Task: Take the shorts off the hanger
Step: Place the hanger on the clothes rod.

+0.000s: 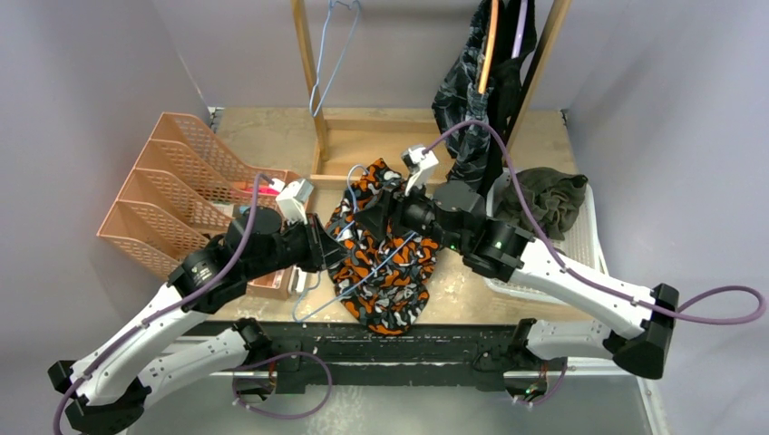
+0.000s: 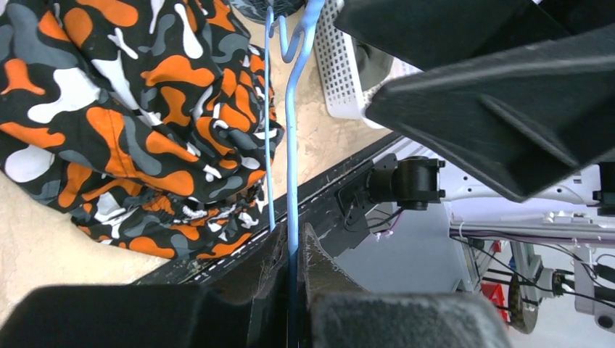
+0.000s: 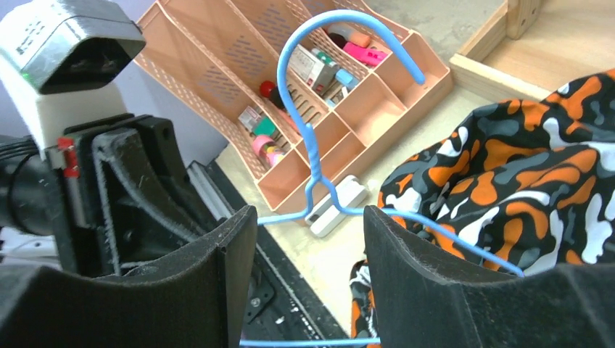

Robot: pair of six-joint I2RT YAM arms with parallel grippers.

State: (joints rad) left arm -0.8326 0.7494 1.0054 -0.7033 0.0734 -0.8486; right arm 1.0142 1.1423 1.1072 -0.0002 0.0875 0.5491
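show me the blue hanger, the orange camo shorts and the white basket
blue hanger [image 3: 312,148], right wrist view, on the twisted neck below the hook
orange camo shorts [image 1: 394,283], top external view, on the lower part of the fabric
white basket [image 2: 341,72], left wrist view, on its mesh side wall

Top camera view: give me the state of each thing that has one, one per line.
Left gripper, shut on blue hanger.
Right gripper, open.
Orange camouflage shorts, crumpled on table, hanger wire across them.
Olive shorts, heaped in white basket.
Dark shorts, hanging on rack.
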